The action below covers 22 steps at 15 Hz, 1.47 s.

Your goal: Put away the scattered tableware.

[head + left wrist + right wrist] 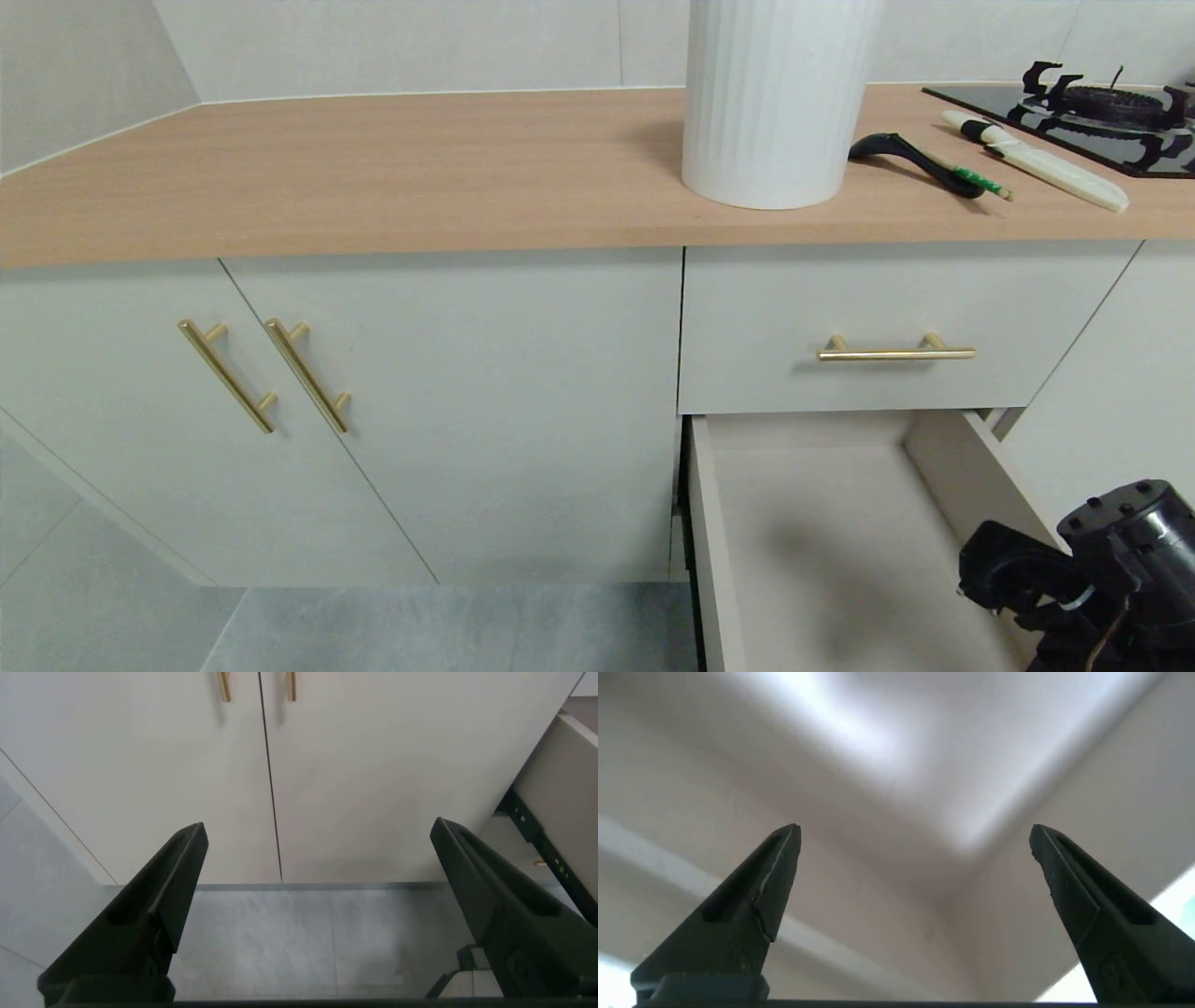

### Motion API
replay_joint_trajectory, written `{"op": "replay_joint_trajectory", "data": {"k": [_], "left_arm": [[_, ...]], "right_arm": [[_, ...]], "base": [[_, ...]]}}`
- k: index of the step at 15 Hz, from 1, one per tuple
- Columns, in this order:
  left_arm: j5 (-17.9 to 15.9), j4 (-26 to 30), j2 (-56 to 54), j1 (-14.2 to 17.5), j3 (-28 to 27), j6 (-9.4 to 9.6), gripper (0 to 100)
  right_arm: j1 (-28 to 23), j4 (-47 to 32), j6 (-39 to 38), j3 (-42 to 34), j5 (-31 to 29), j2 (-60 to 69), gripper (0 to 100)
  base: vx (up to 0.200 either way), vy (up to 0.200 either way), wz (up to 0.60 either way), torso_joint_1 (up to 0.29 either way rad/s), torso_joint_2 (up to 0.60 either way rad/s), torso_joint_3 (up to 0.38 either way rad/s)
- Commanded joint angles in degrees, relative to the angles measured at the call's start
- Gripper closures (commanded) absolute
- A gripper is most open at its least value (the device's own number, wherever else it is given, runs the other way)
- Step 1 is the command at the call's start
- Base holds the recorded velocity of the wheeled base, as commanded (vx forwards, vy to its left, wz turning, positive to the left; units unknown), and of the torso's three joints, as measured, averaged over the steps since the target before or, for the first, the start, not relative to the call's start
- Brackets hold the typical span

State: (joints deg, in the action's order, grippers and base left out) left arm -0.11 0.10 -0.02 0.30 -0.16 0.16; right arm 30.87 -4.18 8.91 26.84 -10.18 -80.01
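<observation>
You're holding right tool [913, 833] spread over open drawer [709, 523], left tool [316, 831] spread near it; ladle [920, 161] lying on table [420, 168] above.

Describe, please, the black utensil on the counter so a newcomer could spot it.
On the wooden countertop stands a tall white ribbed container. The black utensil lies just right of its base. Unlike the pale, straight utensil nearby, it is dark and curved.

A tall container [775, 103] is standing on the counter [373, 168] at upper middle, with a ladle [910, 159], chopsticks [976, 177] and a knife [1046, 163] lying to its right, beside the stove [1102, 117] in the upper right corner. An open drawer [822, 523] is sitting at lower right, beneath a closed drawer [840, 299].
</observation>
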Motion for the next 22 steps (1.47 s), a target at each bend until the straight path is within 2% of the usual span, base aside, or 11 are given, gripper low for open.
{"op": "replay_joint_trajectory", "data": {"k": [1,4,8,15,19,22], "left_arm": [[-0.07,-0.01,0.02,0.05,-0.02,0.02,0],[0.02,-0.01,0.02,0.05,-0.02,0.02,0],[-0.07,-0.01,0.02,0.05,-0.02,0.02,0],[-0.07,-0.01,0.02,0.05,-0.02,0.02,0],[0.02,-0.01,0.02,0.05,-0.02,0.02,0],[-0.07,-0.01,0.02,0.05,-0.02,0.02,0]], "right_arm": [[-0.10,1.11,-5.57,3.39,-0.28,1.52,0],[-0.90,0.93,-12.25,7.87,-0.28,4.60,0],[-7.22,1.98,-9.35,7.79,0.77,6.27,0],[-7.31,2.78,-8.12,7.52,0.42,7.41,0],[-7.31,2.78,-8.03,7.43,0.34,7.41,0],[-7.31,2.78,-8.03,7.43,0.34,7.32,0]], "base": [[0.000,0.000,0.00,0.000,0.00,0.000],[0.000,0.000,0.00,0.000,0.00,0.000],[0.000,0.000,0.00,0.000,0.00,0.000],[0.000,0.000,0.00,0.008,-0.02,-0.005],[0.000,0.000,0.00,0.143,-0.19,-0.223],[0.000,0.000,0.00,0.163,-0.60,-0.253]]}}
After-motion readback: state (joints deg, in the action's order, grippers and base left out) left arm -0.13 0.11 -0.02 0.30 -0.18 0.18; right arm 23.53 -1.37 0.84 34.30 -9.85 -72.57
